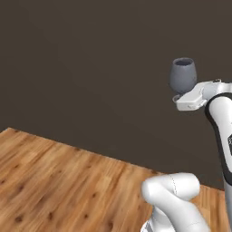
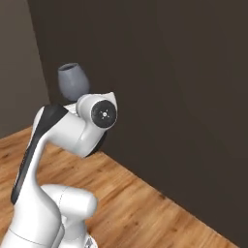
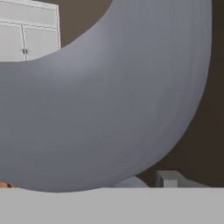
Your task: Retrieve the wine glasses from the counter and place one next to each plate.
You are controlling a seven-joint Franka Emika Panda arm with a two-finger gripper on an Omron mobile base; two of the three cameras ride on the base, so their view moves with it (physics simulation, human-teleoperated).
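Observation:
A grey-blue wine glass (image 1: 183, 74) with a round bowl stands upright in the air, high above the floor. My gripper (image 1: 177, 98) is shut on it just under the bowl, at the stem. In the right base view the same wine glass (image 2: 73, 81) rises behind the white wrist. Its bowl (image 3: 105, 100) looms very close in the hand view, with one fingertip (image 3: 168, 178) showing below it. The counter and the plates are out of view.
A dark brown wall (image 1: 90, 68) stands close ahead of the arm. A wooden floor (image 1: 54, 181) lies below. White cabinet doors (image 3: 26, 39) show in the distance in the hand view.

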